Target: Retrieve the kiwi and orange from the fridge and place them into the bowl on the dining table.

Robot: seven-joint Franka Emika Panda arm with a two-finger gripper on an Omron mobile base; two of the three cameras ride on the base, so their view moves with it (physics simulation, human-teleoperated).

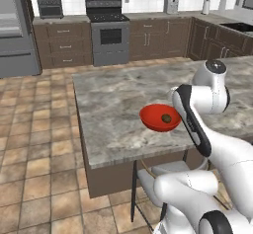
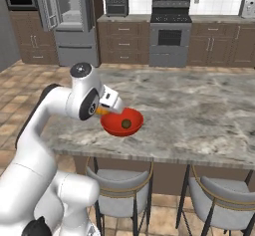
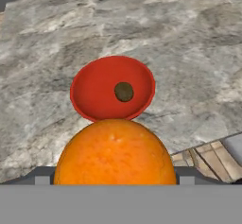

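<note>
While the fingers (image 3: 116,183) grip the orange (image 3: 115,152) just beside the bowl (image 3: 94,88) holding the kiwi (image 3: 124,91), grey counter (image 3: 198,53) spreads beneath.

I've got the orange (image 3: 115,152), round, bright and dimpled, sitting right between my fingers. Just beyond the fingertips the shallow red bowl (image 3: 97,88) rests upright near the edge of the grey speckled dining table (image 3: 189,53). Inside it lies the kiwi (image 3: 124,91), small, brown, a bit off-centre.
</note>
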